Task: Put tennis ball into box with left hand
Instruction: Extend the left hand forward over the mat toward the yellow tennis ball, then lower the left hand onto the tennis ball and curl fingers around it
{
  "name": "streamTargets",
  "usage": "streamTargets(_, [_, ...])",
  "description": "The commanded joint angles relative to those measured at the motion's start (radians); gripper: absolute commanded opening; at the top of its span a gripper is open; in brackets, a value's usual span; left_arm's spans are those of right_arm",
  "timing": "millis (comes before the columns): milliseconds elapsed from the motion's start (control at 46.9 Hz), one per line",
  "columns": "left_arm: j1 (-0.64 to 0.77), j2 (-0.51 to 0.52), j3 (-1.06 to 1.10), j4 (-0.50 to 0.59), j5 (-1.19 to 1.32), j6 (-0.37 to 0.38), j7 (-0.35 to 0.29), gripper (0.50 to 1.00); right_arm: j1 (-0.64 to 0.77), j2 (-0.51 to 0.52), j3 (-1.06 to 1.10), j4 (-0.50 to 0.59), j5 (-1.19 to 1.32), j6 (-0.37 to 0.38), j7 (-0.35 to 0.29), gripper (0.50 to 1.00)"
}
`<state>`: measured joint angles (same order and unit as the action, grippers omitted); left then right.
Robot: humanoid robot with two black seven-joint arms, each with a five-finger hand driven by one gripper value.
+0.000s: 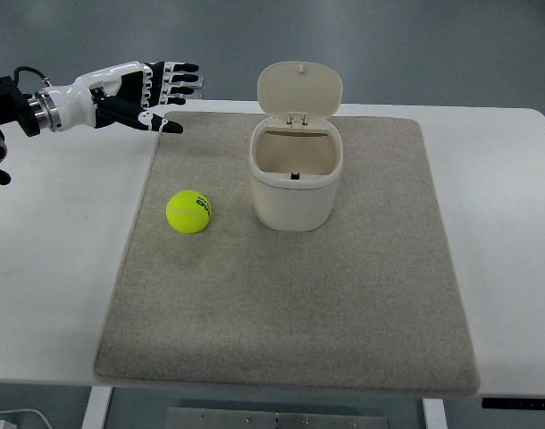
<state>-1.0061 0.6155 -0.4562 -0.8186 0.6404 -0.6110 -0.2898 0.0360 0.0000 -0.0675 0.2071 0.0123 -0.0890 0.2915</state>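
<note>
White tabletop (pixel 49 268) seen from steeply above, w/ a grey-beige felt mat (pixel 290 304) covering its middle and grey floor beyond the far edge. The robot's left hand (pixel 152 94), white and black w/ jointed fingers, reaches in from the left edge above the mat's far-left corner; fingers are stretched out nearly flat, thumb held apart below them, nothing in its grasp. Fingers point toward the right side of the view. The fuzzy yellow-green tennis ball (pixel 188 212) sits on the mat, nearer the robot than the hand and slightly to the fingertip side, well apart from it, not touched. Being round, the ball has no long axis to line up with. The cream plastic box (pixel 296 183), a rounded bin w/ hinged lid tipped up and open, stands out past the fingertips, beside the ball. Right hand not visible, so only the left is anywhere near; likely next move: draw back and down onto the ball.
</note>
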Motion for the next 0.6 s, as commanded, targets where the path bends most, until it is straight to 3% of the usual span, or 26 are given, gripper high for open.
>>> streamTargets(0, [0.004, 0.015, 0.001, -0.048, 0.054, 0.014, -0.002, 0.988, 0.001, 0.000, 0.002, 0.000, 0.000, 0.000, 0.000, 0.940])
streamTargets(192, [0.009, 0.061, 0.019, -0.145, 0.186, 0.102, -0.049, 0.981, -0.001, 0.000, 0.000, 0.000, 0.000, 0.000, 0.000, 0.940])
streamTargets(576, [0.015, 0.096, 0.025, -0.197, 0.338, 0.114, -0.074, 0.984, -0.001, 0.000, 0.000, 0.000, 0.000, 0.000, 0.000, 0.938])
